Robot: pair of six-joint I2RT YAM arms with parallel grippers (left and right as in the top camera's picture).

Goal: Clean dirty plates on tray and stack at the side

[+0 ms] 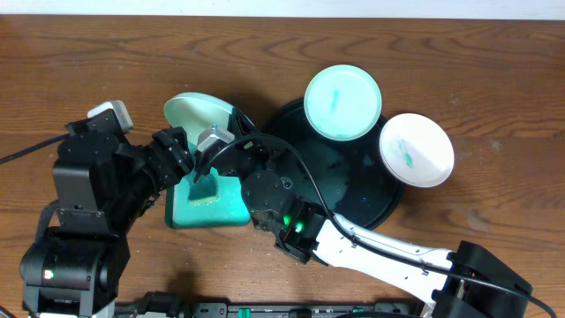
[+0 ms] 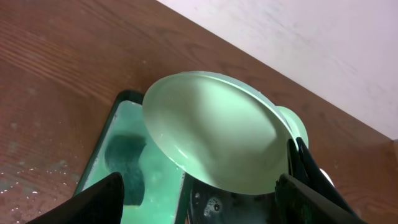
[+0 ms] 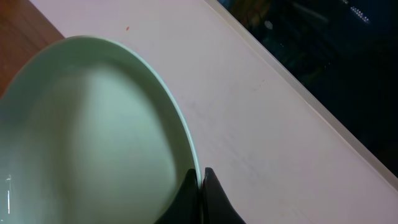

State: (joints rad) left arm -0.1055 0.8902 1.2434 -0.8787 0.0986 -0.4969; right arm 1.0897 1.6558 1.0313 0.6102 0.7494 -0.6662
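Observation:
A pale mint plate [image 1: 198, 109] hangs tilted above the far end of the teal-green tray [image 1: 231, 212]. My right gripper [image 3: 200, 177] is shut on the rim of that plate [image 3: 87, 137]. Two more plates lie on the black tray [image 1: 353, 190]: one [image 1: 342, 102] at its far edge, one [image 1: 416, 148] at its right edge, both with teal smears. My left gripper [image 2: 199, 200] stands open just beside the held plate [image 2: 214, 140], over the teal-green tray [image 2: 161, 174], with nothing between its fingers. The dark sponge [image 2: 127, 165] lies in that tray.
The right arm [image 1: 371, 252] reaches in from the bottom right, across the near side of the black tray. The left arm's base [image 1: 79, 221] fills the left front. Water drops speckle the wooden table [image 2: 37, 180] beside the teal-green tray.

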